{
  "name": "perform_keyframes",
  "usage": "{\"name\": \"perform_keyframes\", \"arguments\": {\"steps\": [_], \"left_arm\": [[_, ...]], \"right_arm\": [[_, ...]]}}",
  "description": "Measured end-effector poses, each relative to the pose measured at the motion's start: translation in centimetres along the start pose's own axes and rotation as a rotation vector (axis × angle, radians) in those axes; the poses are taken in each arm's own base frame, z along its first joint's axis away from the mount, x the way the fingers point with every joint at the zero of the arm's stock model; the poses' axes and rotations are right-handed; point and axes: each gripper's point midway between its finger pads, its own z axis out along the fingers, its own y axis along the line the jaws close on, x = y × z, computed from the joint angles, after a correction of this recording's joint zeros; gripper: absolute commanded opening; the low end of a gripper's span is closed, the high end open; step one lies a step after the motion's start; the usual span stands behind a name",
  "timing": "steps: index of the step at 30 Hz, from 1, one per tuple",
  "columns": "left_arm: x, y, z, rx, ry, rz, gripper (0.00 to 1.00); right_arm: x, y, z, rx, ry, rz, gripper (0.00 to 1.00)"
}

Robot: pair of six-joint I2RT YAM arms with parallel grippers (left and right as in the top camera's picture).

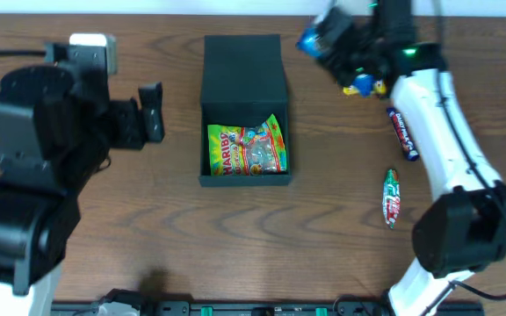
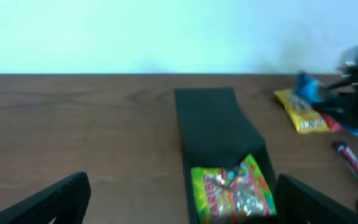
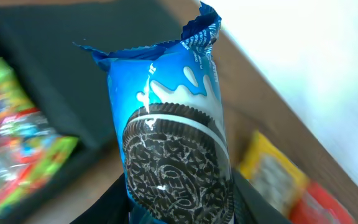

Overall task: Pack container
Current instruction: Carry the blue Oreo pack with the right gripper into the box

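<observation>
Overhead: the left arm [image 1: 33, 132] sits folded at the left of the table [image 1: 148, 219]. Its left pincer [image 1: 152, 112] points at the box [image 1: 244, 66], which lies just ahead of its tips with the lid flap laid flat open and a gummy bag [image 1: 246, 149] inside. The white right arm [image 1: 437, 114] stretches to the far edge, where the right pincer [image 1: 328, 39] grips a blue cookie packet [image 1: 310, 39]. The box is just to one side of this pincer and a yellow packet [image 1: 358, 86] is close beside it.

Left wrist: the fingers stand wide apart, with the box straight ahead between them.

Right wrist: the packet is clamped upright between dark fingers [image 3: 120, 202], with the box beyond it on the left.
</observation>
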Motion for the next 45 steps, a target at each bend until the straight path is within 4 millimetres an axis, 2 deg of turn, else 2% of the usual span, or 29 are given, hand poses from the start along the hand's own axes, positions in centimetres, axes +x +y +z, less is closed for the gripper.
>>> {"name": "perform_keyframes", "arguments": {"steps": [4,6,7,10,12,16,20,21,25,26,28,35,38,42,45], "left_arm": [[1.3,0.3,-1.4,-0.010,0.028,0.024,0.95],[1.9,0.4,-1.9,-0.014,0.044,0.035,0.95],[2.2,0.5,-2.0,-0.016,0.053,0.038,0.95],[3.0,0.6,-2.2,-0.019,0.085,0.040,0.95],[3.1,0.6,-2.2,-0.019,0.088,0.042,0.95],[3.1,0.6,-2.2,-0.019,0.088,0.043,0.95],[2.9,0.6,-2.2,-0.018,0.079,0.043,0.95],[2.8,0.6,-2.2,-0.018,0.075,0.043,0.95],[2.2,0.5,-2.2,-0.015,0.050,0.042,0.95],[2.1,0.5,-2.2,-0.015,0.047,0.043,0.95],[2.0,0.5,-2.2,-0.015,0.046,0.050,0.95],[2.5,0.5,-2.2,-0.016,0.064,0.061,0.95],[2.8,0.6,-2.2,-0.017,0.076,0.061,0.95],[3.3,0.6,-2.3,-0.019,0.099,0.061,0.95],[3.4,0.6,-2.3,-0.019,0.100,0.061,0.95]], "right_arm": [[-3.7,7.2,2.1,-0.118,-0.034,-0.226,0.01],[-5.1,11.9,3.8,-0.188,-0.045,-0.353,0.01],[-5.2,13.0,4.4,-0.204,-0.041,-0.380,0.01],[-4.7,16.6,7.9,-0.247,-0.013,-0.474,0.01],[-3.4,17.6,10.7,-0.260,0.020,-0.499,0.01],[-1.9,17.3,13.0,-0.252,0.052,-0.504,0.01],[-1.3,17.1,13.5,-0.255,0.066,-0.502,0.01],[-1.3,17.1,13.5,-0.255,0.065,-0.502,0.06],[-1.5,16.9,13.5,-0.255,0.051,-0.491,0.80],[-1.7,16.7,13.6,-0.247,0.045,-0.484,0.88],[-2.1,16.3,13.7,-0.232,0.031,-0.467,0.98],[-3.4,15.7,13.6,-0.194,-0.006,-0.387,0.99],[-5.2,14.2,12.3,-0.122,-0.036,-0.357,0.96],[-8.6,9.1,8.4,0.108,-0.085,-0.260,0.99],[-8.2,4.4,6.6,0.240,-0.074,-0.135,0.99]]}}
